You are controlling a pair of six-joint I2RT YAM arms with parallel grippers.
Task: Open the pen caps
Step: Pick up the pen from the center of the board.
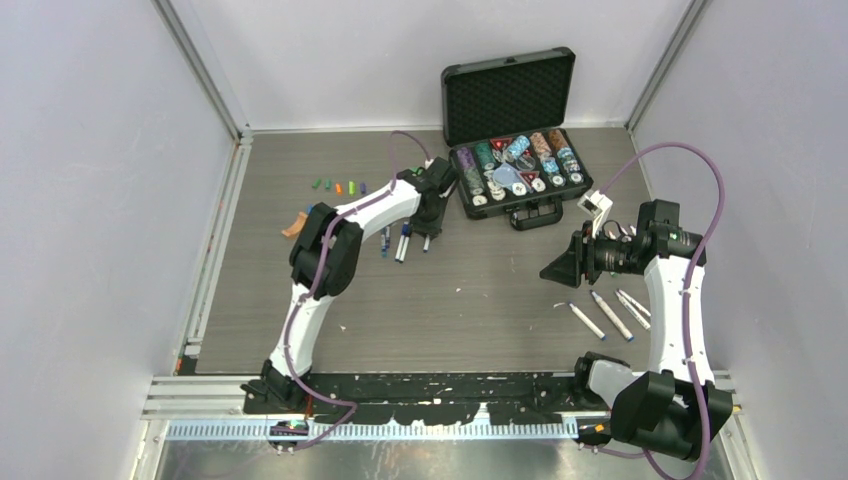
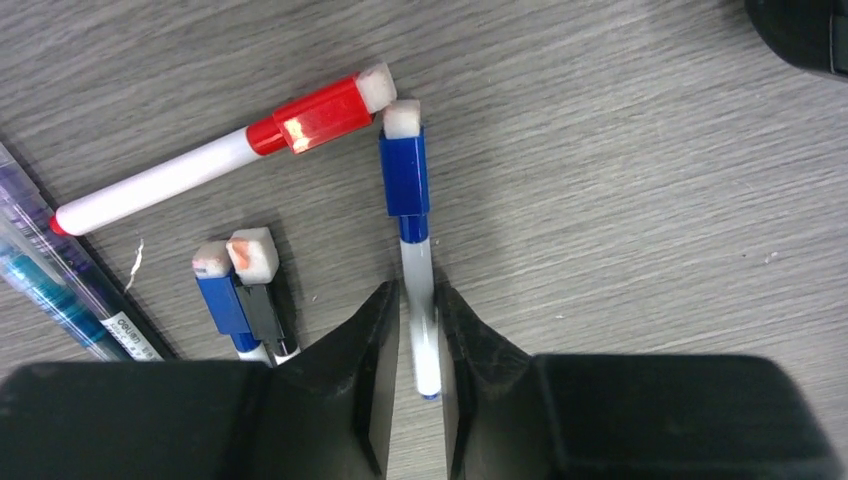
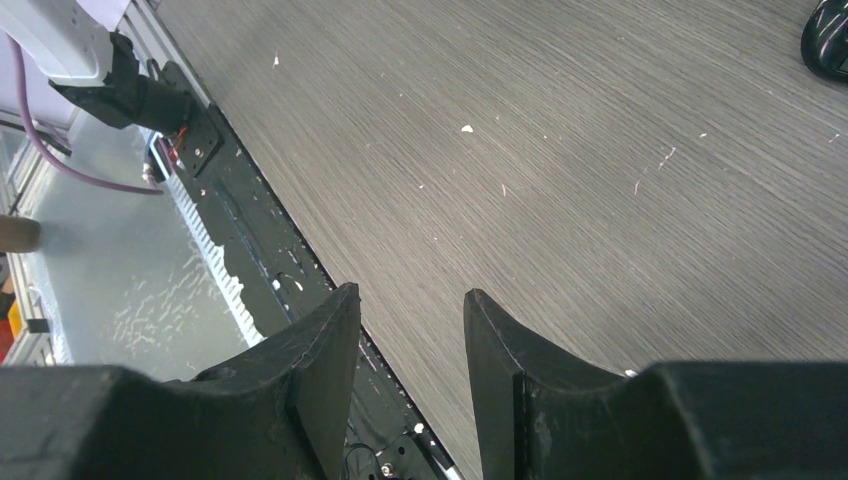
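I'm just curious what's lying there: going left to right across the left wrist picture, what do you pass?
Translucent pens, blue-capped marker, black-capped marker, second blue-capped marker flanked by the left gripper, dark object at the top right corner. The red-capped marker spans several of these, so it is left out.

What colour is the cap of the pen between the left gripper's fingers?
The pen's cap is blue; clearest in left wrist view.

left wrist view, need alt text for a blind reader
The left end effector straddles the white barrel of a blue-capped pen lying on a grey table; whether it grips yet is unclear. A red-capped pen lies nearby, their cap ends almost meeting.
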